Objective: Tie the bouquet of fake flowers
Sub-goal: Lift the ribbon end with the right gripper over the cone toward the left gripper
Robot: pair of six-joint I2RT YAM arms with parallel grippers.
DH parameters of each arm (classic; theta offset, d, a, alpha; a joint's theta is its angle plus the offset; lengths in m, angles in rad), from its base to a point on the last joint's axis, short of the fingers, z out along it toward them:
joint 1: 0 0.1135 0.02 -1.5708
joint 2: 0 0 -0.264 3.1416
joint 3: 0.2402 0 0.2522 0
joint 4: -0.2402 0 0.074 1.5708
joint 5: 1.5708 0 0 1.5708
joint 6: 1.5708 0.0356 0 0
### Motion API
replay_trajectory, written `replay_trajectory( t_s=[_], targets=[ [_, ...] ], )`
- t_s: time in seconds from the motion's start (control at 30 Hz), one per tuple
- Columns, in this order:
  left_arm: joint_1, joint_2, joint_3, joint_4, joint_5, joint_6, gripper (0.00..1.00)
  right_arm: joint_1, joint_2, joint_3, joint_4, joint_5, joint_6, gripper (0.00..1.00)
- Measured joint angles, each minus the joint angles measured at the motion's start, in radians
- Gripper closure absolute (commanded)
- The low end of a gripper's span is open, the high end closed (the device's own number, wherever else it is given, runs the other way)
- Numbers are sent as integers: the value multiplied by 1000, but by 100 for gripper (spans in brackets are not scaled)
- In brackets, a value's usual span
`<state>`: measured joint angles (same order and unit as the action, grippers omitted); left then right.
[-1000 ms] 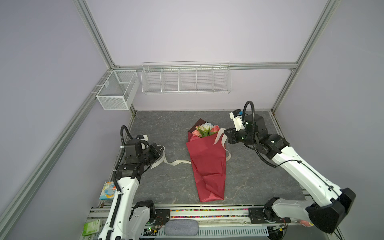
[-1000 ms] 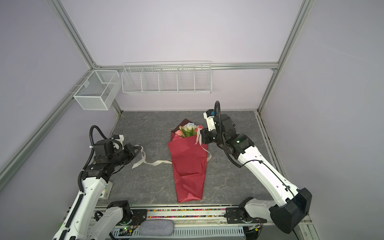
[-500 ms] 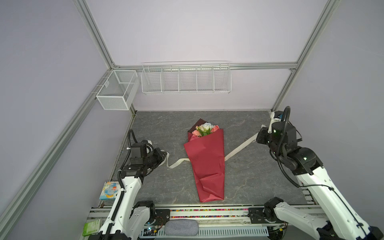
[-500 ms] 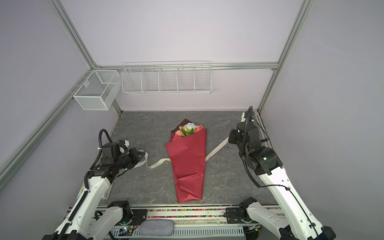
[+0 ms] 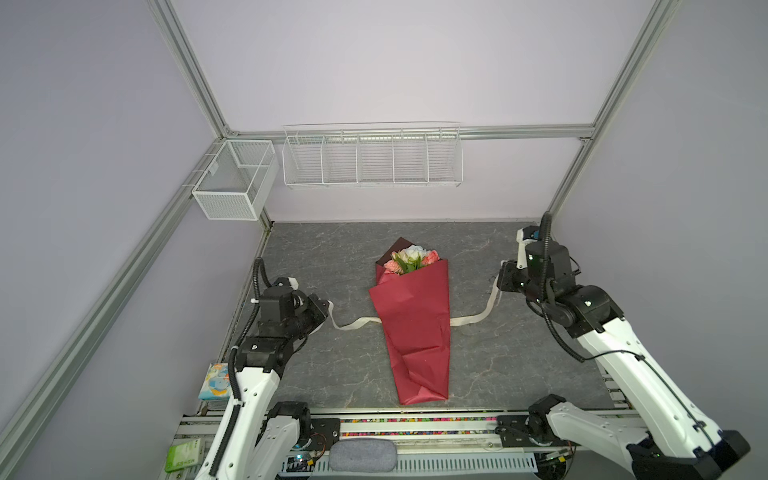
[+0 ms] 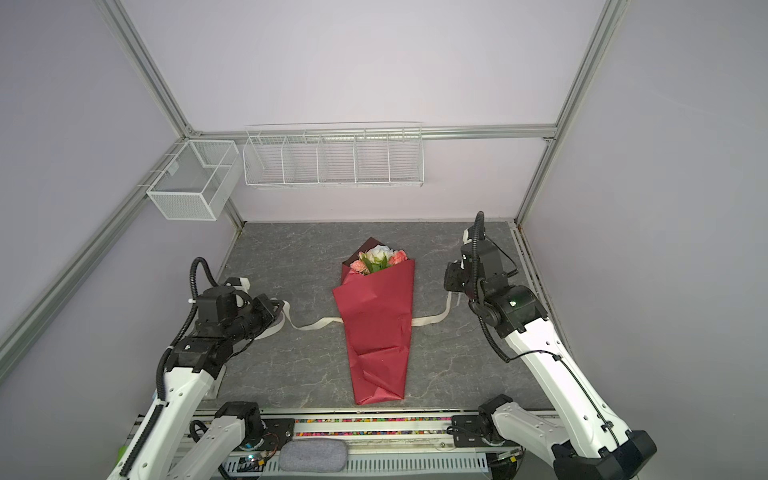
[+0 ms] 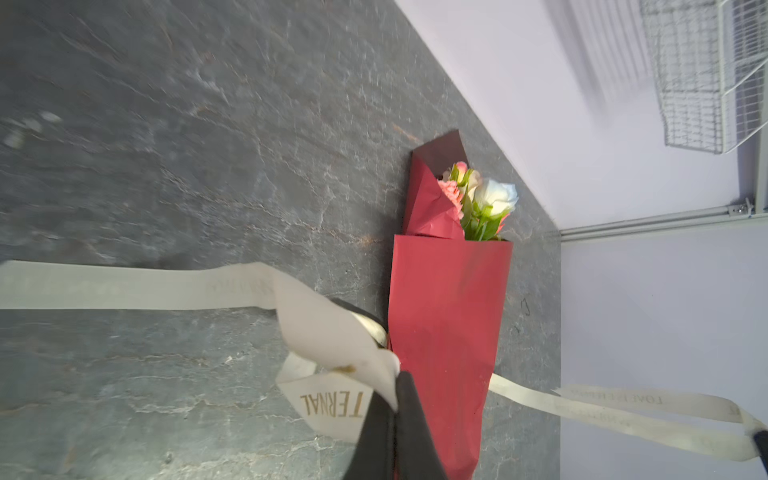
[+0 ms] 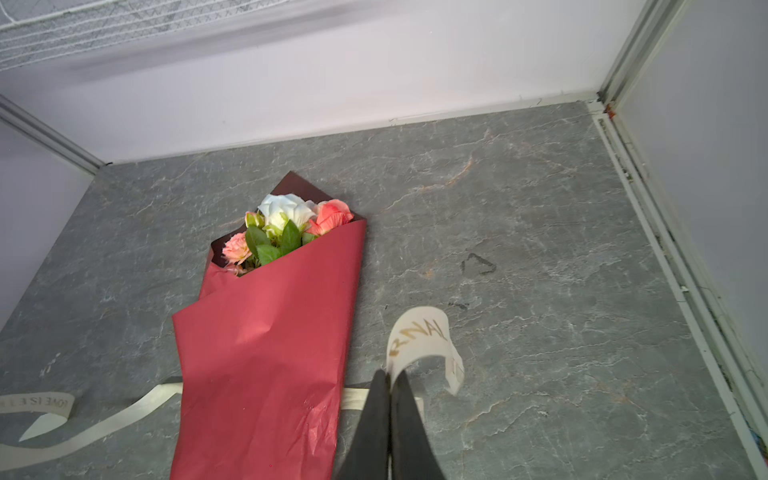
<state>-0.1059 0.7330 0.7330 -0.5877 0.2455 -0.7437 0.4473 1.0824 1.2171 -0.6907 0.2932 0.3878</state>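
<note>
Grey stone-look bench [image 5: 332, 257], lilac walls, and the bouquet [image 5: 411, 324] lying flat in the middle, blooms toward the back wall. A cream ribbon [image 5: 357, 322] runs under it and out both sides. The left claw [image 7: 394, 409] is pinched closed on one end and the right claw [image 8: 390, 382] on the other, each well out from the bouquet. So the ribbon is laid, the knot not yet begun, I'd say. Next the ends need crossing over the top without dragging the bouquet, which looks slippery. Wire baskets [image 5: 372, 160] hang on the wall, well clear.
</note>
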Motion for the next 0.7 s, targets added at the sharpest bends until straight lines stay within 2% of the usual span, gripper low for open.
replay_trajectory(
  t_s=[0.13,0.23,0.4,0.57,0.7],
  targets=[
    [0,-66,76,-66,-107,16,100,0,45,0,0,-55,0,93],
    [0,-57,95,-74,-117,24,100,3,69,0,2,-92,0,93],
    [0,-23,57,-29,-19,44,100,48,109,2,46,-188,-6,93],
    [-10,-24,22,-13,92,68,100,174,224,59,117,-304,-23,93],
    [-42,-90,13,-72,103,64,100,271,336,133,148,-336,-34,93]
  ],
)
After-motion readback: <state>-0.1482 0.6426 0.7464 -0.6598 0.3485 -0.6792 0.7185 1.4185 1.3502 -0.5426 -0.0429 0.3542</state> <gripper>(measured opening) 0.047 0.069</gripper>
